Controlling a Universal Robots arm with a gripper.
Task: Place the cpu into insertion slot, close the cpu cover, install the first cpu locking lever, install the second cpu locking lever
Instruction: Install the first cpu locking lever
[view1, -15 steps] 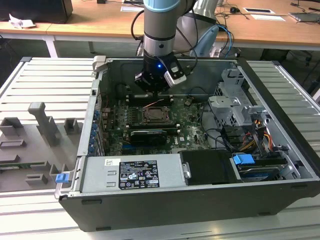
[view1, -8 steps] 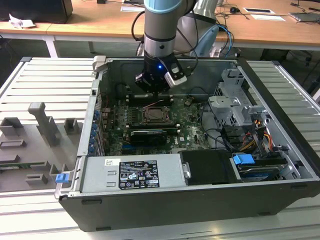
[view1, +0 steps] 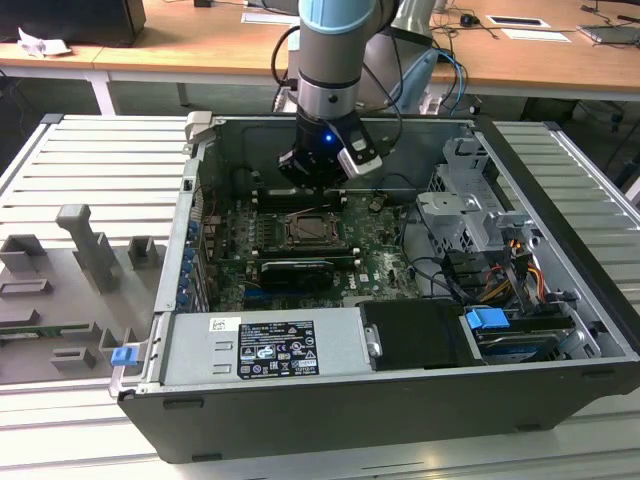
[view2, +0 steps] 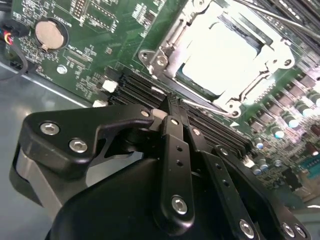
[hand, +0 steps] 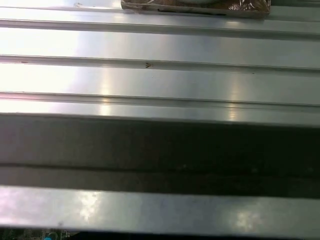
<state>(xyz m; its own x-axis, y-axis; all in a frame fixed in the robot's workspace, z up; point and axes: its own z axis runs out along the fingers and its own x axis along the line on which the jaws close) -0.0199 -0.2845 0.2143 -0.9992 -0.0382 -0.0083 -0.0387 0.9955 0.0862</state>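
Cpu (view2: 220, 55) seated in insertion slot (view2: 167, 47), cpu cover (view2: 240, 97) down; your gripper (view2: 170, 107) jaws pinched together, empty; check levers

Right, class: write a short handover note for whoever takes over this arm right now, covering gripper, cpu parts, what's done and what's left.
Gripper: fingers look shut, with nothing visibly held. It hovers inside the computer case, beside the insertion slot.
Cpu: seated in the slot.
Cpu cover: looks lowered around the cpu.
Levers: one thin lever runs along the socket edge nearest the fingertips, and another along the far side.
Done: cpu placed, cover apparently closed.
Left: I cannot tell whether either lever is latched, so check both.
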